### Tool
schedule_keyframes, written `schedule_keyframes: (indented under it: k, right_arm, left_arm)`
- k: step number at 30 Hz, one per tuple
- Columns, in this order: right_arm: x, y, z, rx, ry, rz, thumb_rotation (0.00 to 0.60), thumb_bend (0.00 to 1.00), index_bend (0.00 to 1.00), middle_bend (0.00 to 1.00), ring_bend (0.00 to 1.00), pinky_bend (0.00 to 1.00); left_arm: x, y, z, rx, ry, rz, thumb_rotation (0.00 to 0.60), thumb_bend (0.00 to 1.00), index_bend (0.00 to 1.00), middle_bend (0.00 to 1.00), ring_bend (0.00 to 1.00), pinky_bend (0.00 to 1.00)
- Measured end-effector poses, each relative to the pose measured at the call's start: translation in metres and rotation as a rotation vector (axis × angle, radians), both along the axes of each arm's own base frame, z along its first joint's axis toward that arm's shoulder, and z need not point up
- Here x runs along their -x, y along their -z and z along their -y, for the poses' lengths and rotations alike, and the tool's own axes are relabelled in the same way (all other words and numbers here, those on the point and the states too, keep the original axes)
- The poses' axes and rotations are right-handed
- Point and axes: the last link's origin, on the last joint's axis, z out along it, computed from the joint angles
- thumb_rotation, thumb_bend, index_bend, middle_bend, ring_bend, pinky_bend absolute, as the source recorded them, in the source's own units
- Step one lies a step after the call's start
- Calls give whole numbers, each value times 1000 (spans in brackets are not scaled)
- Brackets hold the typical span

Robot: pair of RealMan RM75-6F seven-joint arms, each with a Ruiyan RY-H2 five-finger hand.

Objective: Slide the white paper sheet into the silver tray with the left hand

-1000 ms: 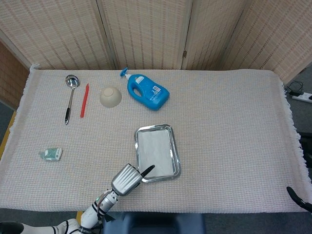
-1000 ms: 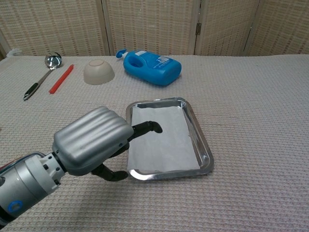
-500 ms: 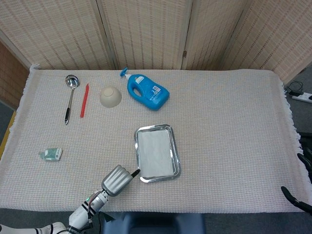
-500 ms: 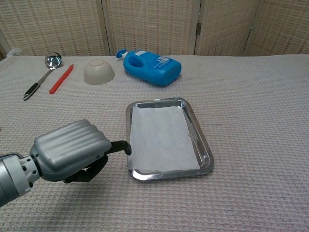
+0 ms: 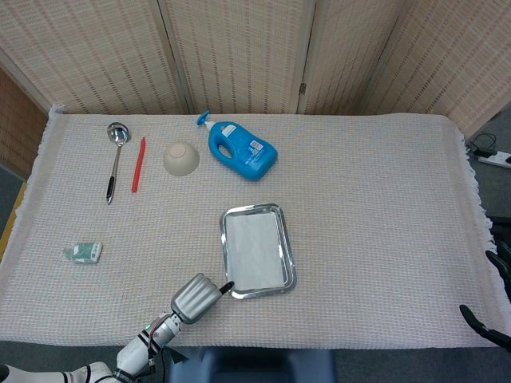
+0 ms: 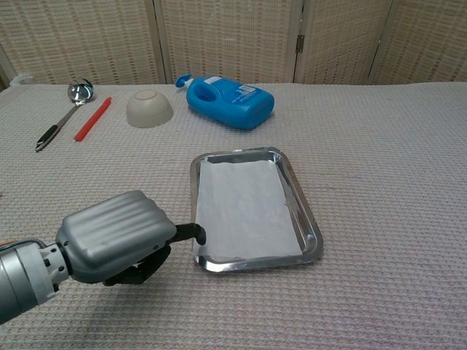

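The white paper sheet (image 5: 255,251) (image 6: 244,211) lies flat inside the silver tray (image 5: 254,208) (image 6: 310,219) near the table's middle front. My left hand (image 5: 196,298) (image 6: 117,237) hovers low at the tray's front-left corner and holds nothing. One dark finger (image 6: 195,232) reaches out to the tray's left rim, just off the paper's near corner. Its other fingers are mostly hidden under the silver back of the hand. Only dark fingertips of my right hand (image 5: 484,325) show at the head view's lower right edge, off the table.
A blue detergent bottle (image 5: 242,150) lies behind the tray, with a beige upturned bowl (image 5: 181,158), a red stick (image 5: 139,164) and a ladle (image 5: 114,159) to its left. A small green-white packet (image 5: 84,253) sits at the left front.
A second ago my left hand's finger lay on the paper inside the tray. The hand has since drawn back toward the front left, off the sheet, to the tray's corner. The paper stays in the tray.
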Motion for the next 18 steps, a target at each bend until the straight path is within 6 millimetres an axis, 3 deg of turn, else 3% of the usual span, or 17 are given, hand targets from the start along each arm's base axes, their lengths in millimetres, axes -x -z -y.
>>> schedule_keyframes:
  k: [18]
  right_arm:
    - [1, -5, -3, 15, -6, 17, 600, 320, 0, 0, 0, 0]
  left_arm:
    - [-6, 17, 3, 40, 7, -3, 600, 880, 275, 1000, 1000, 1000]
